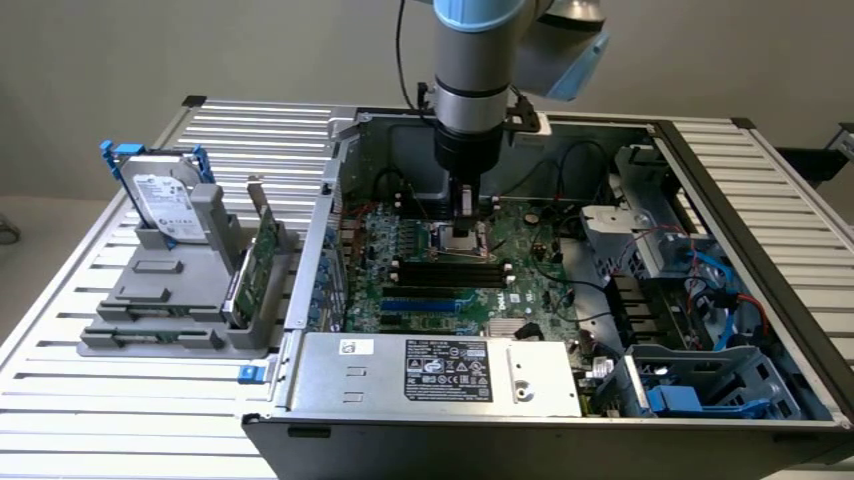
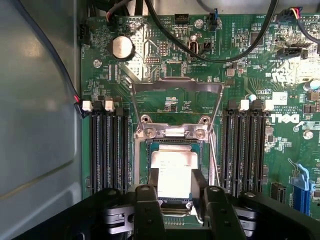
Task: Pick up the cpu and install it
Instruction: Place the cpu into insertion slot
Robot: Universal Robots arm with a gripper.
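Note:
The cpu (image 2: 174, 162), a small flat silver square, lies in the dark socket (image 2: 145, 150) on the green motherboard (image 2: 170, 55). The socket's metal frame (image 2: 176, 86) is swung open beyond it. My gripper (image 2: 175, 179) is down over the chip, one black finger (image 2: 153, 179) at each of two opposite sides, and is still closing. In the exterior view my gripper (image 1: 463, 225) hangs straight down inside the open computer case, right at the socket (image 1: 451, 240).
Black memory slots (image 2: 105, 150) run along both sides of the socket, and black cables (image 2: 210, 52) cross the board beyond it. A power supply (image 1: 447, 372) fills the case front. Outside, a silver hard drive (image 1: 168, 205) stands in a grey holder (image 1: 160, 300) at the exterior view's left.

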